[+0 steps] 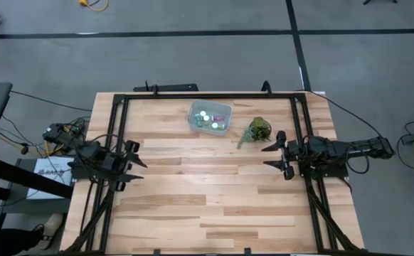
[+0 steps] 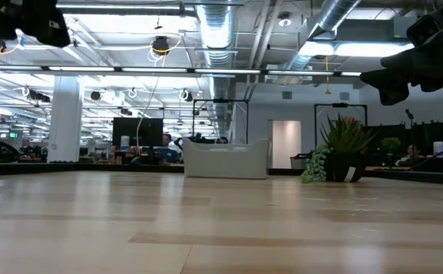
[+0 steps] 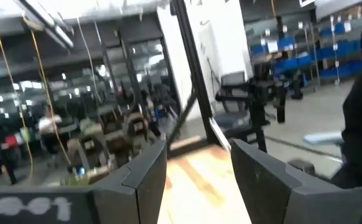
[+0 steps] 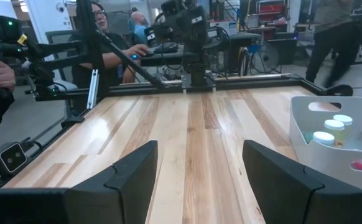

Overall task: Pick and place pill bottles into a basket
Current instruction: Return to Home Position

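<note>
Counted from above, largest first: one table [image 1: 207,206], two dark arms, one basket [image 1: 191,114], one green leafy clump [image 1: 258,129], and at least three pill bottles [image 1: 202,114], perhaps four or five, the caps being too crowded for a firm tally. Pale wood planks for the surface, edged by a black frame. Beyond it, at table height, a large open hall with ceiling ducts, strip lights and desks. Past the table's left side, in the right wrist view, one seated person [image 4: 106,43] and, farther off, one standing person [image 4: 336,34]. Left gripper [image 1: 139,161] moving at the table's left edge, raised off the wood, jaws part open and holding nothing, with a clear gap between its fingers [image 3: 140,180] in its own wrist view. Right gripper [image 1: 267,156] parked at the right edge, close by the leafy clump, also raised, jaws likewise part open and empty, fingers [image 4: 134,171] well apart. Basket standing toward the table's far edge, just left of the clump and not touching it, well apart from both grippers. Inside the basket, every bottle in view: round white caps bunched together from above, three of them and one pink side showing over the wall from the right wrist.
</note>
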`<state>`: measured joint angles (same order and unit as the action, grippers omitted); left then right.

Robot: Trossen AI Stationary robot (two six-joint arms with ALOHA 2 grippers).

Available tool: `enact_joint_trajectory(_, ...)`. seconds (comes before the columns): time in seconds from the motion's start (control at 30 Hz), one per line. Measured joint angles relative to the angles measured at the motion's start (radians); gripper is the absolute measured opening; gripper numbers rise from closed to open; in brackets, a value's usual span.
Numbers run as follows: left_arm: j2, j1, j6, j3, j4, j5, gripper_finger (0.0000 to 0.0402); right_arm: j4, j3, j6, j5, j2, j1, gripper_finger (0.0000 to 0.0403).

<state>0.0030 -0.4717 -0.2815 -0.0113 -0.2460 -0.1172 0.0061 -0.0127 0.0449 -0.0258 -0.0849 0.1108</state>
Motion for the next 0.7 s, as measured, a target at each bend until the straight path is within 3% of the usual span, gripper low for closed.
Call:
enact_joint_trajectory(0.4, 0.001, 0.0, 0.155, 0.0, 0.175, 0.034, 0.0171, 0.001, 0.0, 0.0, 0.0, 0.0, 0.0, 0.023)
enact_joint_trajectory(0.6, 0.001, -0.001, 0.204, 0.0, 0.209, 0.169, 0.0171, 0.001, 0.0, 0.0, 0.0, 0.0, 0.0, 0.023)
enact_joint_trajectory(0.7, 0.001, -0.001, 0.204, 0.0, 0.206, 0.188, 0.0171, 0.001, 0.0, 0.0, 0.0, 0.0, 0.0, 0.023)
